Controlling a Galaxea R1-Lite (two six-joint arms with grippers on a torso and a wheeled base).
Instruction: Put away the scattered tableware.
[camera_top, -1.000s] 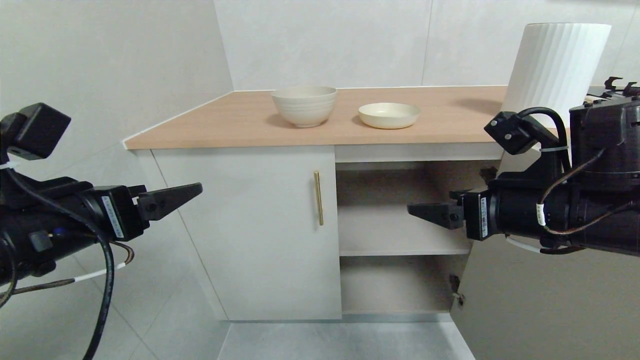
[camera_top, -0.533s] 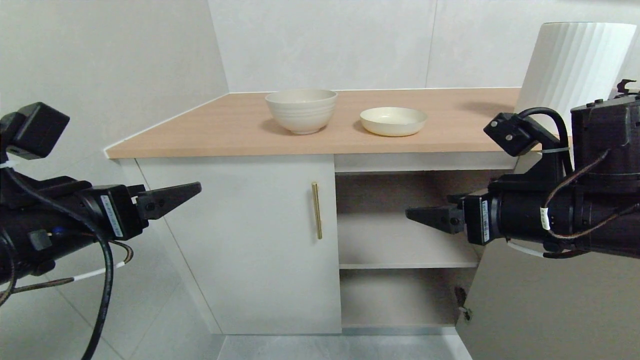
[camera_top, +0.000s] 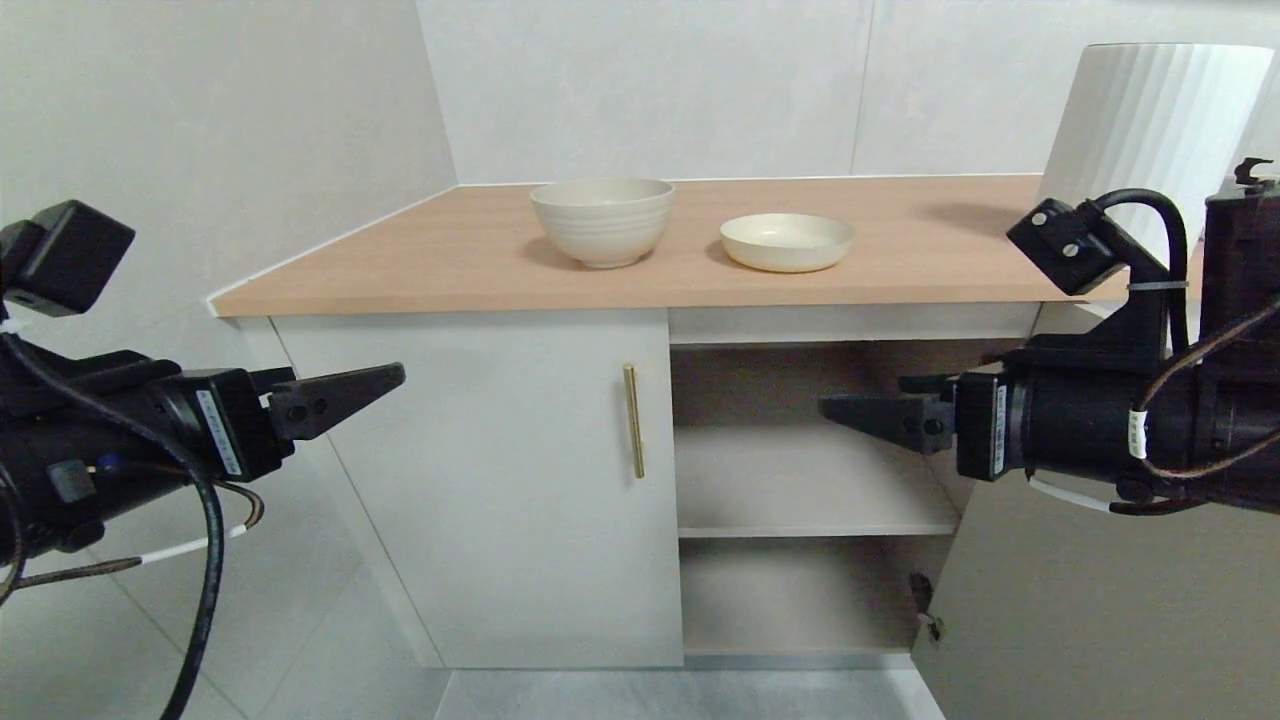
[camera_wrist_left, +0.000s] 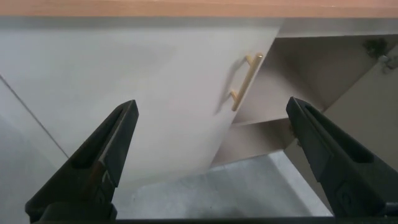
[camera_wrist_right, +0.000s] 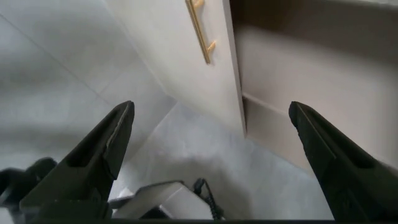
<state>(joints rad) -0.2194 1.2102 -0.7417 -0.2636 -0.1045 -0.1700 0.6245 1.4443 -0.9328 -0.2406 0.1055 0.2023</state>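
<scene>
**Q:** How did the pincers stand?

**A:** The left gripper (camera_top: 380, 380) was released, its fingers spread wide. It hung below the front edge of the countertop (camera_top: 450, 262), before the left part of the closed door (camera_top: 500, 500). The right gripper (camera_top: 842, 408) was likewise spread and unloaded. It sat level with the upper compartment on the cabinet's open side.

**Q:** What tableware was counted, and where?

**A:** There was one cream ribbed bowl (camera_top: 603, 220), standing above the closed door. One shallow dish (camera_top: 787, 241) lay just beside it on the right, not touching it, above the open compartment. Both rested on the countertop, well apart from either gripper.

**Q:** What else was there, and what stood in the way?

**A:** One tall white ribbed vessel (camera_top: 1150, 110) stood at the countertop's right end, its base hidden by the right arm. One brass handle (camera_top: 633, 421) ran upright near the closed door's right edge. One shelf board (camera_top: 800, 485) split the open side into two compartments. One open door (camera_top: 1050, 610) hung out at the right. The countertop's front edge lay between the grippers and the tableware.

**Q:** And the surface and the room?

**A:** The top was wood-toned on a pale cabinet. Pale tiled walls met at the countertop's back left corner, and the floor was grey.
</scene>
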